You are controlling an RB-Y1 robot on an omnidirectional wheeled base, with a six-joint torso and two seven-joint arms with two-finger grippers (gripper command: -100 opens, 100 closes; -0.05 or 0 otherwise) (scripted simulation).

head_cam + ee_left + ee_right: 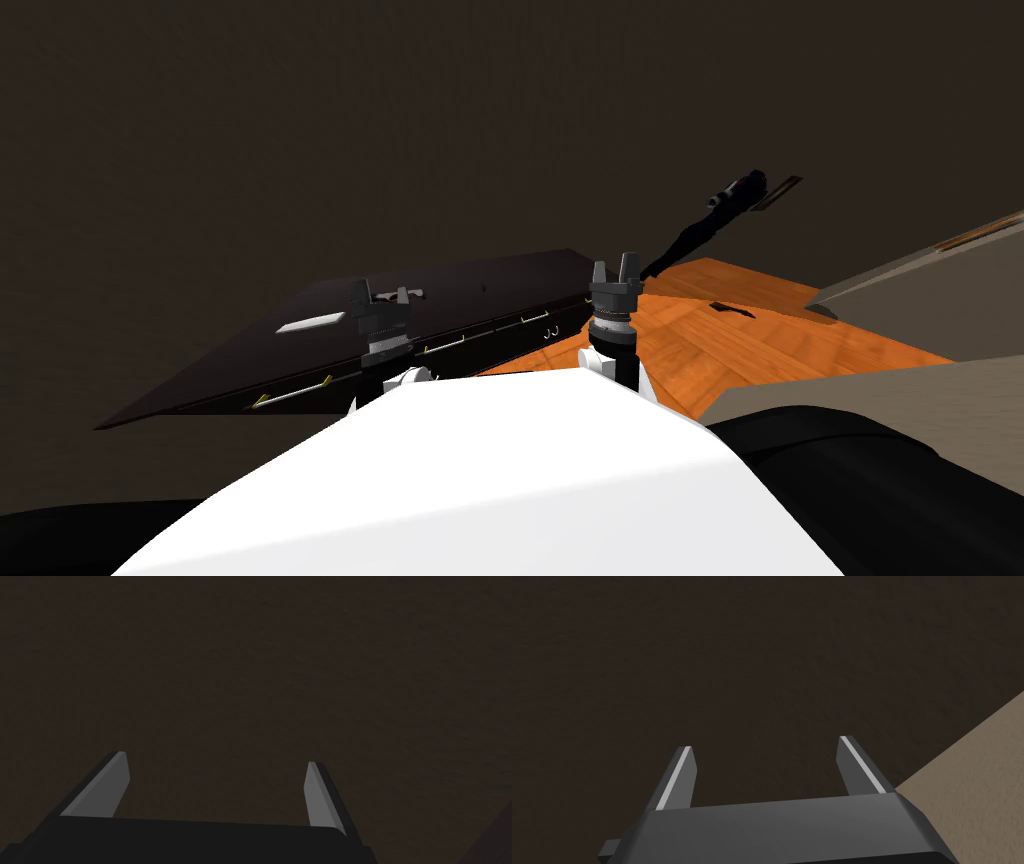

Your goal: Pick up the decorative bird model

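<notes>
A long dark cabinet (470, 285) with drawer handles along its front stands ahead of me, slanted in the head view. A small pale object (414, 293) lies on its top, just beyond my left gripper (383, 293) and partly hidden by it; I cannot tell its shape. My left gripper (216, 768) is open and empty, facing a flat dark brown surface. My right gripper (615, 266) is raised in front of me, short of the cabinet. My right gripper (764, 756) is also open and empty, facing the same dark surface.
A flat white slab (311, 322) lies on the cabinet top to the left. A black slanted pole-like thing (715, 212) rises past the cabinet's right end. Orange wooden floor (720, 345) lies to the right, with a small dark item (730, 309) on it. Beige walls border it.
</notes>
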